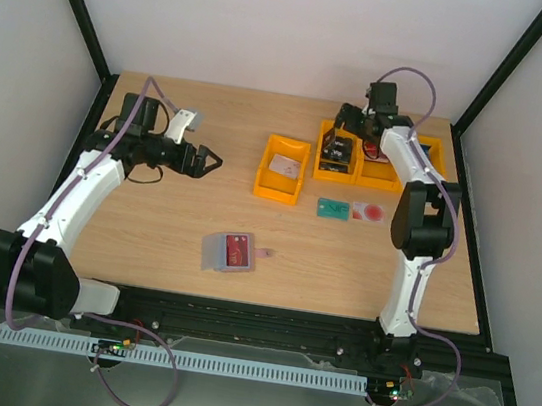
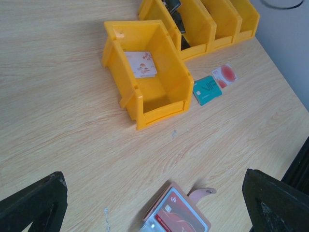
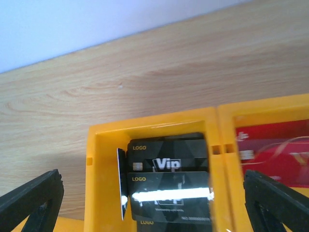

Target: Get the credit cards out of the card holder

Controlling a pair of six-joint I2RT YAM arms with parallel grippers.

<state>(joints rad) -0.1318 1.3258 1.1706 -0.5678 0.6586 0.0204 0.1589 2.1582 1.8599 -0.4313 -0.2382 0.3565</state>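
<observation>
Gaping wide, left fingers (image 2: 34, 205) away from card holder (image 2: 200, 194), right fingers (image 3: 29, 203) over black cards (image 3: 166, 164) in orange bin (image 3: 101, 169)

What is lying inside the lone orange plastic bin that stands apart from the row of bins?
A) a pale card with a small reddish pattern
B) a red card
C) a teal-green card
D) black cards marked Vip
A: the left wrist view shows a pale patterned card lying flat on the floor of the lone orange plastic bin; the teal-green card lies outside it on the wooden table.
</observation>
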